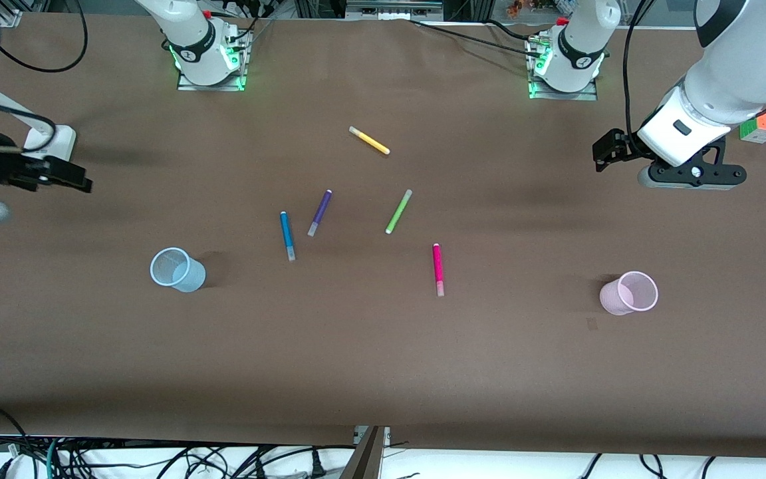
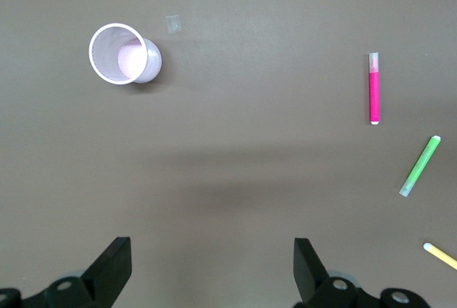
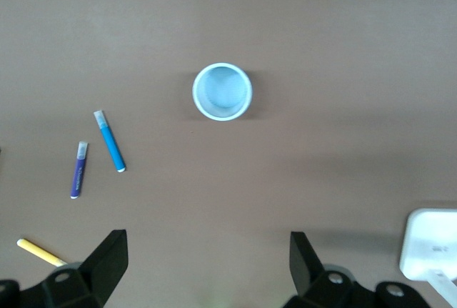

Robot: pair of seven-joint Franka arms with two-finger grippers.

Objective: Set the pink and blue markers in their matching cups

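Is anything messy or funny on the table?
The five markers lie scattered flat mid-table, pointing different ways; the pink marker and blue marker are not in a cup yet. The pink cup and blue cup stand upright. A puzzle cube sits at the left arm's end. Nothing looks spilled or broken.

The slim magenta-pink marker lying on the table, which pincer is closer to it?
Left. The left pincer hangs open over the table's left-arm end, the same end as the pale pink plastic cup. The right pincer hangs open over the other end, much farther from the magenta-pink marker.

Markers (image 1: 363, 206) lie between cups (image 1: 177, 269), well apart.
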